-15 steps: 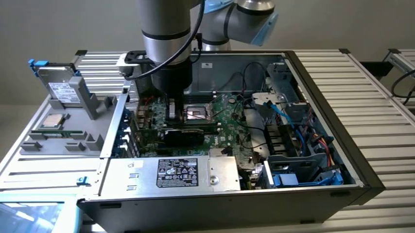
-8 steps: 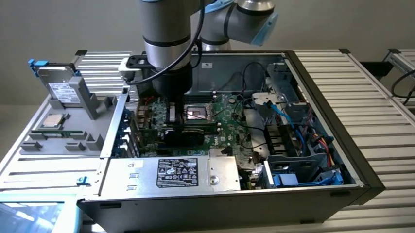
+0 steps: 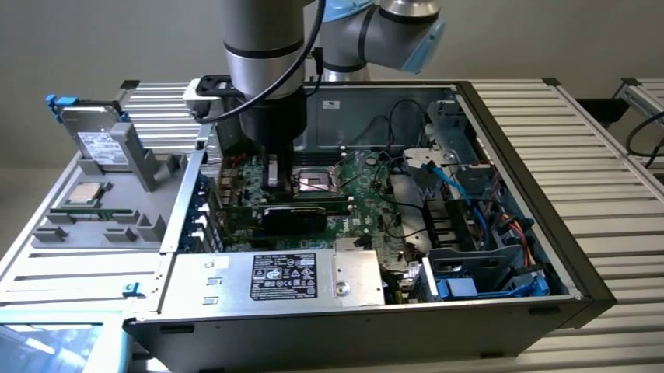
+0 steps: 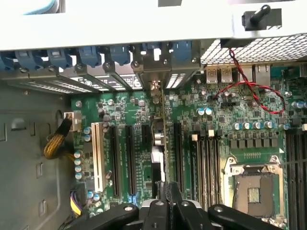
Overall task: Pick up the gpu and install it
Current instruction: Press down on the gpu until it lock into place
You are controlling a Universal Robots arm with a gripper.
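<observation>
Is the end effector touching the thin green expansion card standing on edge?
Touching. In the wrist view, the black end effector, shut, clamps the green card's upper edge above the motherboard slots.

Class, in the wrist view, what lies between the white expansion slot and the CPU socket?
Black expansion slots, the gpu edge-on in the gripper, then memory slots; wrist view.

Gpu (image 4: 163, 139) edge-on in mobo (image 4: 225, 120) slot, prob. seated, under claw (image 4: 169, 191).
</observation>
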